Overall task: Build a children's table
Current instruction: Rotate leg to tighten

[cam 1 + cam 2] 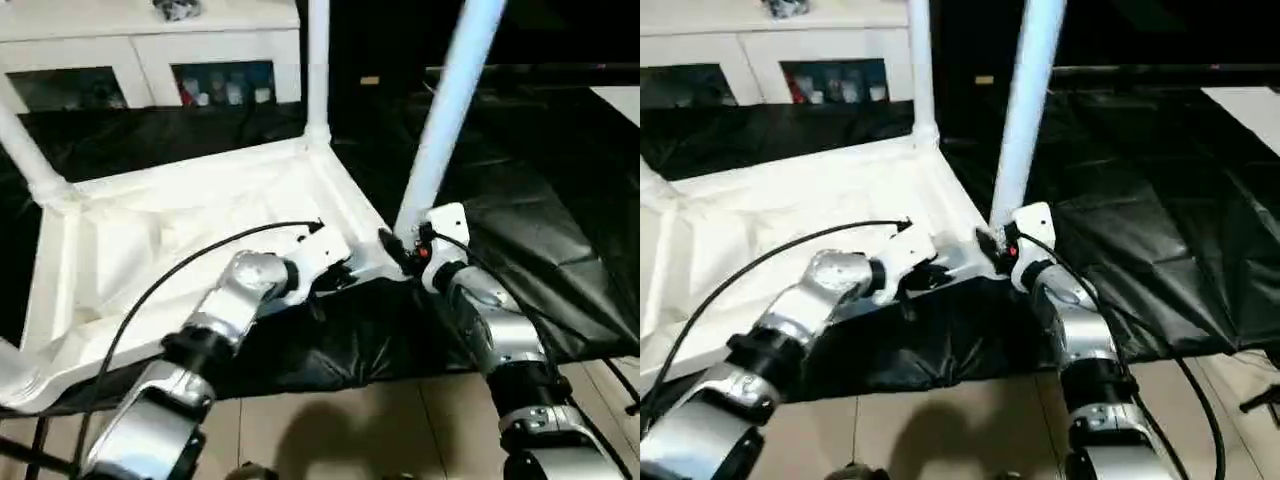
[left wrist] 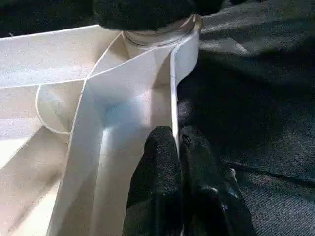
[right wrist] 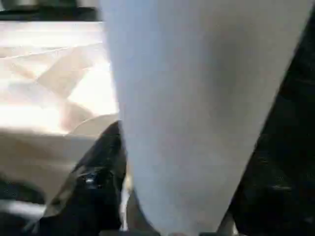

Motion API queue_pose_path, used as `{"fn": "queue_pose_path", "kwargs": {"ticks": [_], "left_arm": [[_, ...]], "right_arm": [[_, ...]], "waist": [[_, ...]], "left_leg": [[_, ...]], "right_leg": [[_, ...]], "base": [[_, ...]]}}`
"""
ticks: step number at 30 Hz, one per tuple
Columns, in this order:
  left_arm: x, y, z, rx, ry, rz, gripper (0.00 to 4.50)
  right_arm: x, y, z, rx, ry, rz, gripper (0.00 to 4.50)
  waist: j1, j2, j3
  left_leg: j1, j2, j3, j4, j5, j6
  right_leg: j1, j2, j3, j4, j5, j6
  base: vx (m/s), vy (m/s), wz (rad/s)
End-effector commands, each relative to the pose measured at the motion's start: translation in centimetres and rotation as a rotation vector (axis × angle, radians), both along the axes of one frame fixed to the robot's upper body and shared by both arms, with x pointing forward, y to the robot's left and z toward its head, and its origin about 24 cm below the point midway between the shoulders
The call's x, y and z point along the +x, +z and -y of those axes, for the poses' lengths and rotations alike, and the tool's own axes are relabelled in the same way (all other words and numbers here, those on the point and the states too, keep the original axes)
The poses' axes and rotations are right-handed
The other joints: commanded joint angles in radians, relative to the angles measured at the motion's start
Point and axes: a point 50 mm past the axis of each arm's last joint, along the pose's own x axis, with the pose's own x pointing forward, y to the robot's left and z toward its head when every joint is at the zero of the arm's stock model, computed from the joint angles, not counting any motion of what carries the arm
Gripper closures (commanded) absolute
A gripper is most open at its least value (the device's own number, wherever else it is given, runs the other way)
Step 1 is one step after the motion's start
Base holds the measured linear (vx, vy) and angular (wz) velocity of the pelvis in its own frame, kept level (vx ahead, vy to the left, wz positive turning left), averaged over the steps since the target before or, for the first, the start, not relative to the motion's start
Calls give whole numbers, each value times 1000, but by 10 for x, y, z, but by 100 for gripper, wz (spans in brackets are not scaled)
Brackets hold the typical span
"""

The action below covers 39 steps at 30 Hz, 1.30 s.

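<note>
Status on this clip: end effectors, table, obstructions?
Left end effector shut on tabletop rim. Right end effector around fourth leg at corner socket. No obstructions.

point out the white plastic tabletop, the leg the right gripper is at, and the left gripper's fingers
white plastic tabletop [image 1: 150, 240]: left eye view, ribbed underside.
long white tubular leg [image 1: 448, 110]: left eye view, mid-shaft, leaning above the near corner.
left gripper's black fingers [image 2: 160, 162]: left wrist view, the finger on the inner side of the tabletop's rim wall.

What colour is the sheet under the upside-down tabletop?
Black; the sheet under the tabletop shows best in the left eye view.
</note>
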Motion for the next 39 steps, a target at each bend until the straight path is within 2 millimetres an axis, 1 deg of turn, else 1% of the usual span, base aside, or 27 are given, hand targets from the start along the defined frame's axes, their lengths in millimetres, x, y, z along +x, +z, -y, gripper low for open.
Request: {"fn": "queue_pose_path", "kwargs": {"ticks": [1,2,3,4,5,6,7,9,10,11,12,14,15,16,18,21,23,24,26,28,30,31,33,36,37,38,39], "left_arm": [[-2,13,9,-21,-109,64,450],[-2,13,3,-13,-123,57,450],[-2,13,0,-10,-132,52,450],[-2,13,0,-10,-132,52,450],[-2,13,-5,-4,-145,48,450],[-2,14,-10,0,-162,42,450],[-1,15,-13,1,-173,36,450],[-2,16,-19,10,-199,22,450],[-1,17,-25,27,-218,17,450],[-1,17,-25,27,-218,17,450],[-1,18,-28,36,-236,9,450],[-2,18,-30,40,-247,3,450],[-1,19,-32,47,-255,0,450],[-1,19,-35,55,-265,-6,450],[-1,19,-35,57,-268,-7,450],[0,21,-40,68,-281,-13,450],[1,22,-41,71,-286,-15,450],[1,22,-42,71,-287,-15,450],[1,22,-44,75,-289,-21,450],[1,22,-45,78,-292,-26,450],[1,22,-45,77,-293,-29,450],[1,22,-45,77,-293,-31,450],[1,21,-45,78,-295,-36,450],[1,20,-45,77,-290,-37,450],[3,20,-43,71,-260,-27,450],[6,20,-41,69,-228,-16,450],[6,20,-40,70,-220,-13,450]], "right_arm": [[-15,-13,-25,-9,268,-79,135],[-16,-12,-18,-27,306,-82,131],[-16,-12,-14,-36,325,-85,131],[-16,-12,-14,-36,325,-85,116],[-18,-11,-8,-55,371,-92,101],[-21,-11,-3,-80,430,-110,101],[-23,-11,1,-96,467,-125,101],[-29,-12,7,-153,573,-143,101],[-35,-12,12,-181,672,-175,101],[-35,-12,12,-181,672,-175,101],[-36,-11,14,-188,710,-187,101],[-36,-10,15,-188,725,-197,101],[-36,-10,16,-193,742,-203,101],[-35,-9,18,-198,764,-217,125],[-35,-9,18,-197,772,-223,125],[-34,-6,19,-183,804,-233,154],[-33,-5,19,-180,814,-231,171],[-33,-5,19,-179,819,-233,171],[-35,-6,18,-174,844,-245,188],[-36,-6,17,-171,855,-250,209],[-36,-7,17,-168,859,-252,218],[-37,-7,17,-167,861,-253,224],[-39,-9,16,-158,864,-256,232],[-40,-10,15,-133,841,-252,241],[-38,-11,12,-96,777,-233,242],[-36,-12,9,-76,707,-213,243],[-35,-12,9,-72,688,-207,243]], "waist": [[6,-9,-66],[7,-9,-68],[8,-7,-66],[9,-7,-66],[10,-7,-65],[14,-3,-65],[19,-4,-62],[24,-3,-60],[25,-1,-58],[26,-2,-58],[27,0,-54],[26,-2,-54],[27,-1,-53],[26,-1,-52],[26,-2,-53],[26,-2,-54],[27,-2,-53],[28,-3,-54],[29,-2,-52],[30,-2,-50],[30,-2,-48],[31,1,-47],[30,1,-46],[31,0,-47],[31,2,-46],[31,1,-44],[32,2,-42]], "left_leg": [[14,53,-28,-66,-218,57],[15,53,-27,-65,-205,64],[13,53,-25,-61,-187,80],[12,55,-23,-59,-172,90],[12,56,-22,-59,-170,91],[15,57,-22,-58,-171,93],[17,58,-21,-59,-189,91],[18,60,-21,-61,-215,79],[20,61,-22,-63,-239,71],[21,62,-23,-65,-249,67],[22,64,-23,-68,-268,59],[22,63,-25,-70,-284,49],[23,63,-25,-70,-290,43],[23,63,-26,-72,-296,39],[23,62,-25,-71,-295,37],[23,62,-24,-69,-276,44],[21,63,-24,-69,-268,50],[22,62,-24,-68,-265,51],[21,62,-24,-69,-262,55],[22,63,-25,-71,-274,51],[24,65,-25,-73,-293,42],[25,66,-26,-75,-301,37],[24,65,-26,-75,-304,34],[23,64,-26,-75,-304,35],[24,65,-26,-76,-304,35],[23,65,-25,-76,-306,35],[25,66,-26,-79,-319,27]], "right_leg": [[48,-64,41,-65,-126,-228],[49,-63,40,-62,-107,-234],[49,-61,39,-59,-71,-246],[50,-61,38,-55,-51,-258],[49,-61,37,-55,-52,-262],[48,-60,36,-55,-58,-266],[47,-58,35,-58,-86,-266],[45,-59,37,-61,-119,-263],[43,-58,37,-63,-139,-262],[44,-59,37,-62,-148,-260],[40,-59,38,-65,-164,-260],[43,-61,39,-66,-186,-258],[41,-61,39,-67,-197,-256],[41,-62,40,-67,-203,-256],[41,-62,40,-67,-201,-259],[41,-62,39,-63,-165,-272],[42,-63,39,-62,-155,-274],[42,-63,39,-62,-153,-274],[42,-62,39,-63,-156,-274],[41,-63,39,-64,-176,-271],[39,-64,40,-67,-201,-266],[38,-64,40,-67,-209,-264],[38,-63,41,-67,-207,-263],[39,-64,41,-68,-203,-263],[38,-64,41,-69,-202,-263],[37,-63,42,-70,-206,-260],[35,-64,43,-73,-230,-252]], "base": [[0,0,0],[0,0,0],[0,0,0],[0,0,0],[0,0,0],[0,0,0],[0,0,0],[0,0,0],[0,0,0],[0,0,0],[0,0,0],[0,0,0],[0,0,0],[0,0,0],[0,0,0],[0,0,0],[0,0,0],[0,0,0],[0,0,0],[0,0,0],[0,0,0],[0,0,0],[0,0,0],[0,0,0],[0,0,0],[0,0,0],[0,0,0]]}}
